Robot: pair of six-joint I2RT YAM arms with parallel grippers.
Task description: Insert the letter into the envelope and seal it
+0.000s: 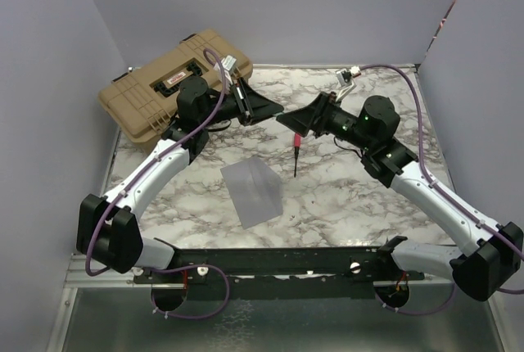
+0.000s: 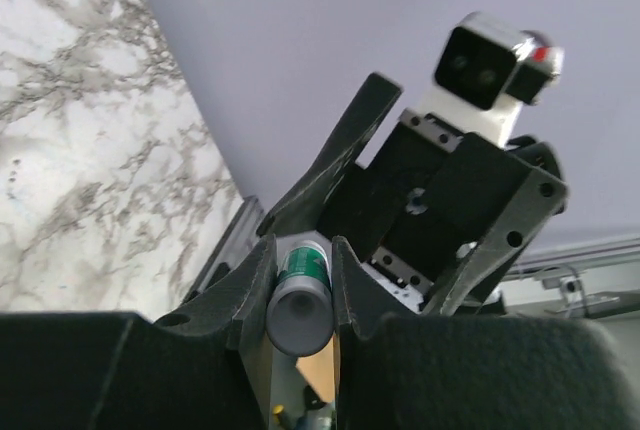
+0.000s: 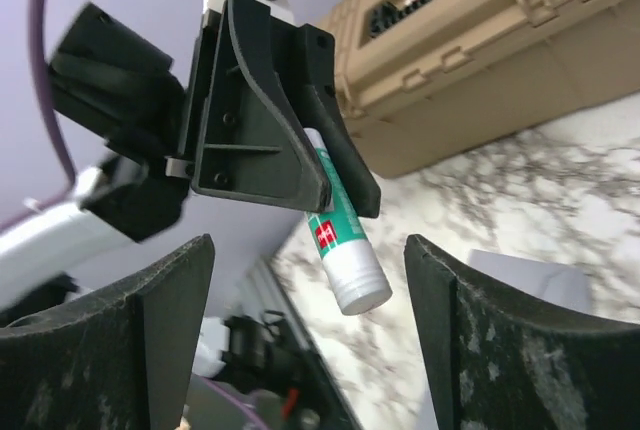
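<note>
From above, we find the flat pale-grey paper envelope (image 1: 250, 192) lying on the marble table (image 1: 344, 196), likely light and floppy (best lifted by an edge). Left wrist: our left gripper (image 2: 300, 260) clamps a green-labelled glue stick (image 2: 300, 300). Right wrist: the right gripper (image 3: 305, 340) gapes empty.

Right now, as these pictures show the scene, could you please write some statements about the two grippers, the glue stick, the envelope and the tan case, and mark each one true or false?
1. The left gripper is shut on a green and white glue stick. True.
2. The right gripper holds the envelope. False: its jaws stand open and hold nothing.
3. The envelope lies on top of the tan case. False: it lies flat on the marble table, apart from the case.
4. The tan case stands at the far left of the table. True.
</note>
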